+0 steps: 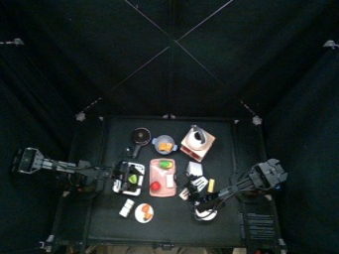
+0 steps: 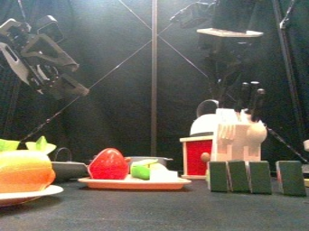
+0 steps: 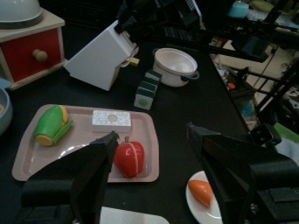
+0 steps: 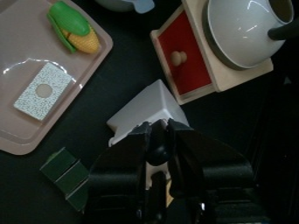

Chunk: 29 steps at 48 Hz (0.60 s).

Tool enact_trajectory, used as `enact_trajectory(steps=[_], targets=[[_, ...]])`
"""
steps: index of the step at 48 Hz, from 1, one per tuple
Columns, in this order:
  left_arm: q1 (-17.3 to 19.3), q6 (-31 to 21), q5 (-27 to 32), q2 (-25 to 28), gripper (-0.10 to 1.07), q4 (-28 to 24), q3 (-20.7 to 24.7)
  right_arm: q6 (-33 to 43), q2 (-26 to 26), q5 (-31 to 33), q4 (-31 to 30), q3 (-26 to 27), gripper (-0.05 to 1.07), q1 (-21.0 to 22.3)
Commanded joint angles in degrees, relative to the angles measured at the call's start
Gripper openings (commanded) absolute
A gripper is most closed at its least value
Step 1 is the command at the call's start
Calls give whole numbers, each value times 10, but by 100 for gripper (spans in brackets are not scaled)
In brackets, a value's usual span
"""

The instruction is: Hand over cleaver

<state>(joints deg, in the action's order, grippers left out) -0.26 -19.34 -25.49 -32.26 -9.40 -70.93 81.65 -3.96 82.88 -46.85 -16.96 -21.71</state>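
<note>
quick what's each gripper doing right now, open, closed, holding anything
Left gripper: open, holding nothing, above the white tray.
Right gripper: over the white knife block; part open.

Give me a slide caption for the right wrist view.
Right gripper hovers over the white knife block, beside the red stove and pink tray.

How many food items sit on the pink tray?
3: a corn cob at one end, a white patterned block mid-tray, and a red strawberry-like piece at the other end. Nothing seems hidden.
</note>
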Motion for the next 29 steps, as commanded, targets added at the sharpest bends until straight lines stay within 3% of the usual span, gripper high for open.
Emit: enact_trajectory(steps=[1,29], targets=[[1,1,-4,-2,98,1,7,2,33,1,-6,15,58,3],[1,2,-3,-2,98,1,7,-5,78,25,-18,46,58,-21]])
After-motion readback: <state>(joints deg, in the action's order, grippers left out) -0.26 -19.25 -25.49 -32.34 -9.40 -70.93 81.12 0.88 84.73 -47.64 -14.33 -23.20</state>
